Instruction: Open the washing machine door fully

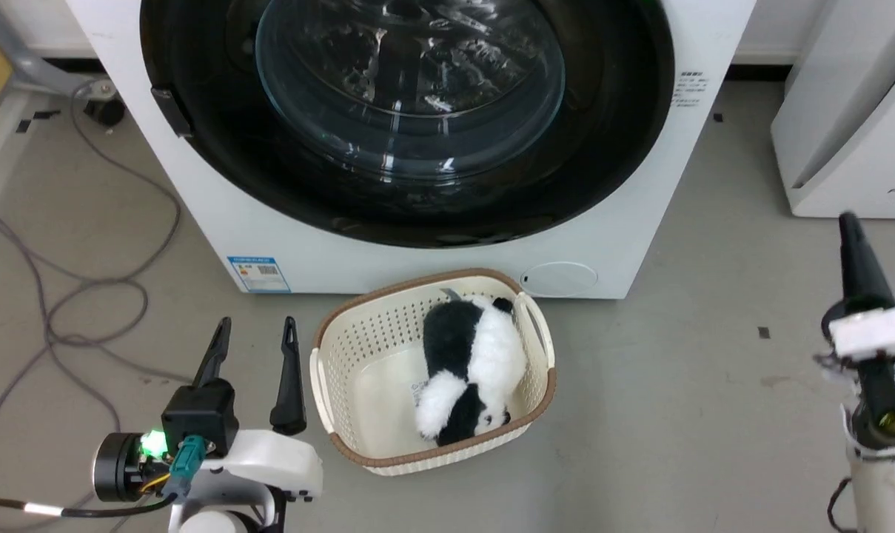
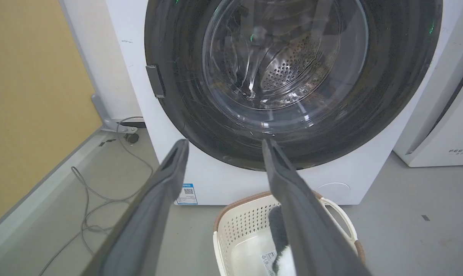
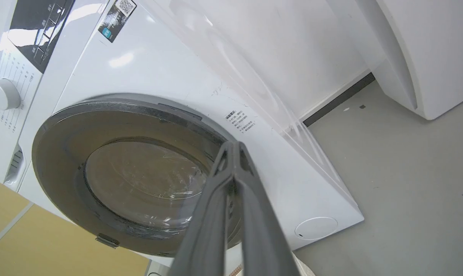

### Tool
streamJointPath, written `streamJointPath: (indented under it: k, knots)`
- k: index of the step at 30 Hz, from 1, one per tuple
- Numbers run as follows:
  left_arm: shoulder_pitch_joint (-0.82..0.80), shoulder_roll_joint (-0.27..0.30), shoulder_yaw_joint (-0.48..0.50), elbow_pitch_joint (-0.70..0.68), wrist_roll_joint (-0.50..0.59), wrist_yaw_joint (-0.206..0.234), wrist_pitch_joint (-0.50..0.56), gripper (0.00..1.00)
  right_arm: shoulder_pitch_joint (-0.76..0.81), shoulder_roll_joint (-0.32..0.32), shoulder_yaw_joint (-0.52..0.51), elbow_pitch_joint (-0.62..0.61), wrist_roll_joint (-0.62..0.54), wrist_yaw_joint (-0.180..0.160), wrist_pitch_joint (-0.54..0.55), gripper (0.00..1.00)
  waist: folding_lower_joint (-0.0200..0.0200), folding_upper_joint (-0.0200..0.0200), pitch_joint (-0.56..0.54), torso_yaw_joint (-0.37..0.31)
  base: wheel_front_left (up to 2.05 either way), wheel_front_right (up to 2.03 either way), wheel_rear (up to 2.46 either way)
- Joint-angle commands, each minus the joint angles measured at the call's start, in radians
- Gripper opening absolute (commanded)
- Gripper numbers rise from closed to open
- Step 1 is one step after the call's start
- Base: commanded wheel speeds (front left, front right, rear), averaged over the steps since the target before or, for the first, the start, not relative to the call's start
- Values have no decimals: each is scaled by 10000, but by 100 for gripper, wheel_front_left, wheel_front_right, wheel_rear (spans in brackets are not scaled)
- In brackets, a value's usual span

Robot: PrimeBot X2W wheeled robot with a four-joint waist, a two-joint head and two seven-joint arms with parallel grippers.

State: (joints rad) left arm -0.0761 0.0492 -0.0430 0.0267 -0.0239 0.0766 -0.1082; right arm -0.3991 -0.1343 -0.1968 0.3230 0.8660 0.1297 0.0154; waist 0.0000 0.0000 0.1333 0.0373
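Observation:
The white washing machine (image 1: 432,259) stands ahead with its round glossy black door (image 1: 625,133) lying flat against the front, the clear glass bowl window (image 1: 410,81) in its middle. A small dark handle tab (image 1: 170,111) sits on the door's left edge. The door (image 2: 400,88) and the steel drum behind the glass (image 2: 288,69) show in the left wrist view, and the door (image 3: 62,153) again in the right wrist view. My left gripper (image 1: 255,334) is open, low at the left, short of the machine. My right gripper (image 1: 850,229) is shut on nothing at the far right, its tips (image 3: 233,147) together.
A cream basket (image 1: 358,348) holding a black-and-white plush toy (image 1: 469,370) sits on the floor right before the washer. Grey cables (image 1: 84,296) trail on the left floor. A second white appliance (image 1: 854,126) stands at the right. A yellow panel (image 2: 28,99) lines the left.

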Motion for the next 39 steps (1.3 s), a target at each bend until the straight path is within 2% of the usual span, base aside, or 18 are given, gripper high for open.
streamJointPath:
  k: [1, 23, 39]
  knots:
    - [-184, 8, -3, -5, -64, 62, -99, 100, -322, -93, -56, 152, 310, 5, 7, 0, 0, 0, 81, 31, 0, 0, 0]
    - [-1071, 9, -262, -86, -161, 443, -559, 100, -4648, -1056, 837, 2753, 1901, 7, 345, 0, 0, 0, 1491, 389, 0, 0, 0]
    - [-1573, 9, -595, -88, -465, 924, -893, 100, -7066, -1391, 1708, 4156, 2955, 8, 754, 0, 0, 0, 2373, 823, 0, 0, 0]
